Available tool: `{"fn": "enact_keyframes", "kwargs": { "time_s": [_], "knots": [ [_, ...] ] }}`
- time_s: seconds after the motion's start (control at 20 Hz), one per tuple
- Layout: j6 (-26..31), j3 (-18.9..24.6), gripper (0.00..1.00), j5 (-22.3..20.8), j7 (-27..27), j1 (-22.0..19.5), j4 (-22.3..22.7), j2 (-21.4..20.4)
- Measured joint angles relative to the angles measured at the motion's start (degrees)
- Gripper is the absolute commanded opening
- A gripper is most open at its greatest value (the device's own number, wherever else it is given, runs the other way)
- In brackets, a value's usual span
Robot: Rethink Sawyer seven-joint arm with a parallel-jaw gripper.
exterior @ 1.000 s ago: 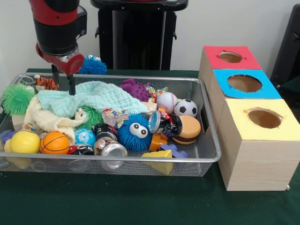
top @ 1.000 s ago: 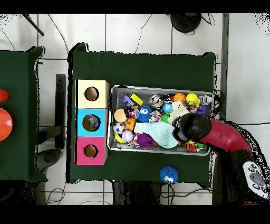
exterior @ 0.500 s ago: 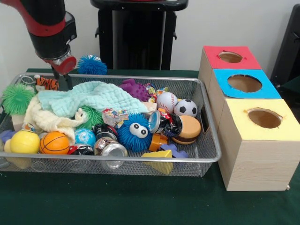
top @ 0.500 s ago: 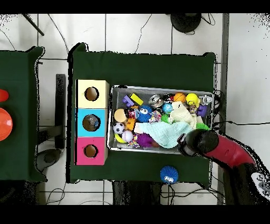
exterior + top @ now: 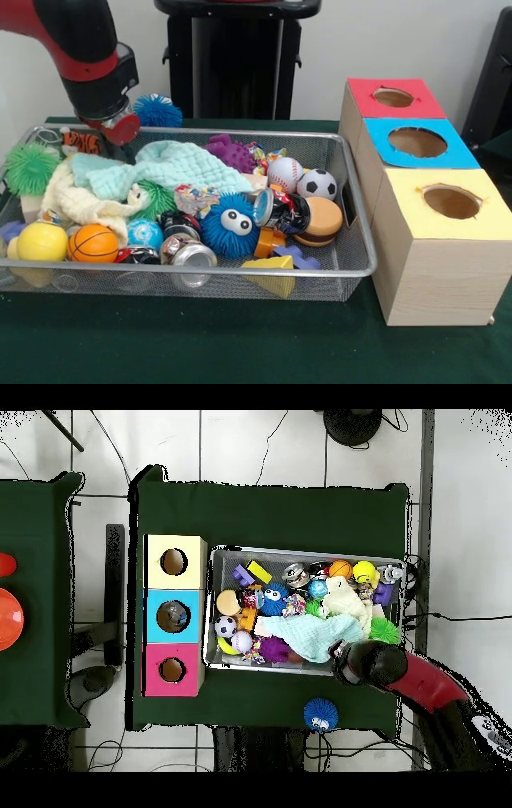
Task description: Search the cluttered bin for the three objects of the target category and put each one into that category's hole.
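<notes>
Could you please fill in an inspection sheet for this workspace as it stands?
Surface: green-covered table.
Job's things: wire bin full of toys; three boxes beside it with holes, red box, blue box, yellow box.
Clutter: pale green cloth, basketball, soccer ball, crushed can; blue spiky ball outside the bin.
Gripper: gripper at the bin's far rim; state unclear.
Cables: some on the floor, overhead view.
Surroundings: tiled floor, second table.

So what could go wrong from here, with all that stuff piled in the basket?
The mint cloth drapes over part of the pile, so it could hide wanted items or snag on the gripper. The balls, like the soccer ball, are round and packed close to neighbours, so a grab might slip or lift the wrong thing.
</notes>
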Motion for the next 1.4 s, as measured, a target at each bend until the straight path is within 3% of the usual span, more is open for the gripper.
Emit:
{"fn": "enact_keyframes", "kwargs": {
  "time_s": [0.25,0.5,0.7,0.75,1.4],
  "knots": [
    [-12.62,1.65,1.00,-3.93,0.01,-2.00,3.67,0.74],
    [-20.13,3.15,1.00,-6.30,0.00,-4.40,6.00,1.64],
    [-22.62,4.68,1.00,-7.13,0.00,-5.96,6.72,2.09],
    [-22.73,4.89,0.00,-7.23,0.00,-6.20,6.83,2.07],
    [-22.29,4.72,0.00,-5.88,0.01,-1.70,6.83,1.51]
  ]
}}
